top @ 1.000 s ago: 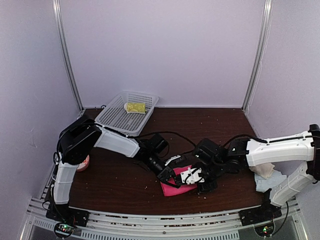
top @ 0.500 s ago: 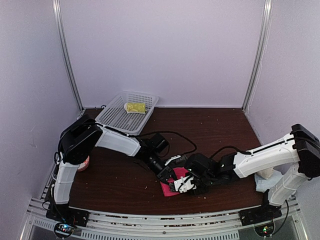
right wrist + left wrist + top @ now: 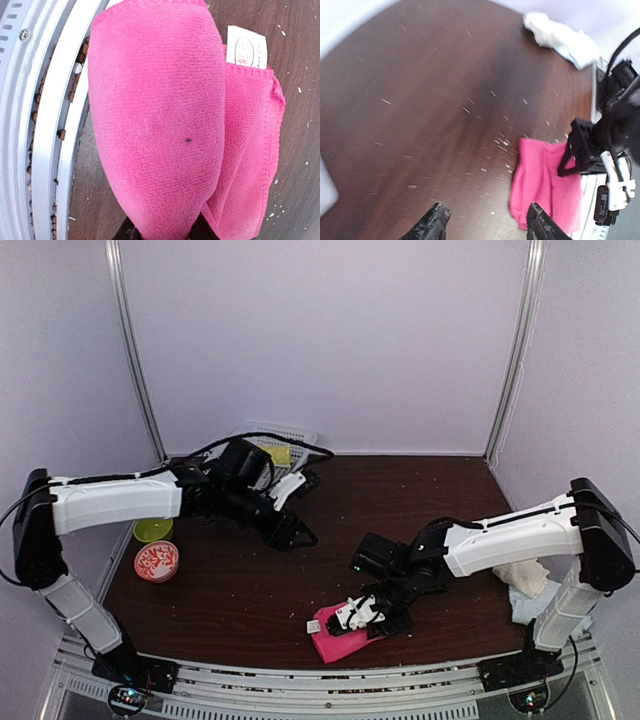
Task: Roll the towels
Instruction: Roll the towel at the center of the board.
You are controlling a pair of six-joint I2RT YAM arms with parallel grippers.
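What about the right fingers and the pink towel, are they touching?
Touching. The right wrist view shows the pink towel squeezed between the dark right fingers at the picture's bottom edge.

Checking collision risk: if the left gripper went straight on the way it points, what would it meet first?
Probably the bare table, since the open left gripper angles down at it. The pink towel lies off that line; depth is unclear.

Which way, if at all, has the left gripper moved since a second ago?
Yes. The left gripper has drawn back from the pink towel, away and leftward, toward the white basket at the back.
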